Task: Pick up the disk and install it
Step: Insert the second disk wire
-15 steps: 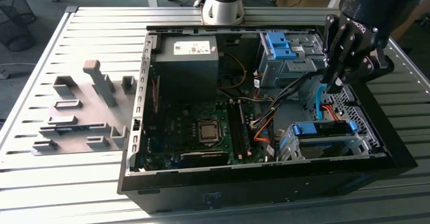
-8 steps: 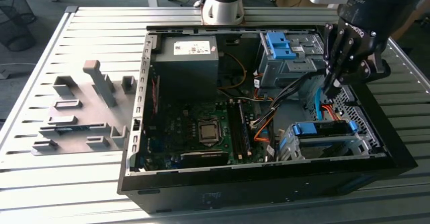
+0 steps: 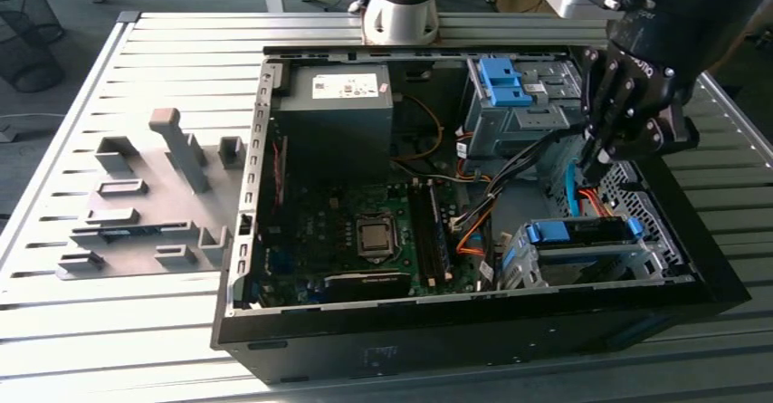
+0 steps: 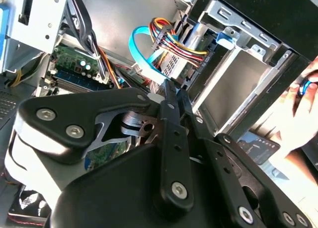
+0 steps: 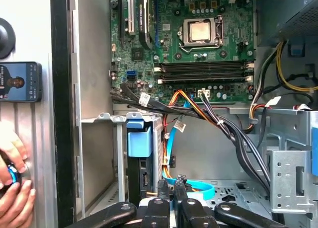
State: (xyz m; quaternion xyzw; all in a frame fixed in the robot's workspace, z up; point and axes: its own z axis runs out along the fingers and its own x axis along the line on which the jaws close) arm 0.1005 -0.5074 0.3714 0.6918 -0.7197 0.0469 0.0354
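Exterior view, from that view's left to its right: grey fixture plate [image 3: 145, 213] on the table; open case [image 3: 483, 331] with dark box [image 3: 332, 118] at the far side and motherboard [image 3: 362, 231] on its floor; blue bracket [image 3: 505, 81] in the far cage. In the near cage [image 3: 580, 258] sits a blue-railed slab, judged to be the disk [image 3: 586, 231]. It appears edge-on in the first wrist view [image 5: 140, 158], label hidden. The gripper [image 3: 592, 163] hangs just above and beyond this cage, among the cables. In both wrist views its fingers [image 4: 171, 101] [image 5: 175, 188] are nearly closed, most likely on a thin cable. The disk is judged dense, rigid, smooth-faced and sensitive to shock. Hold is best taken across the two railed long edges, clear of the label face and connector end
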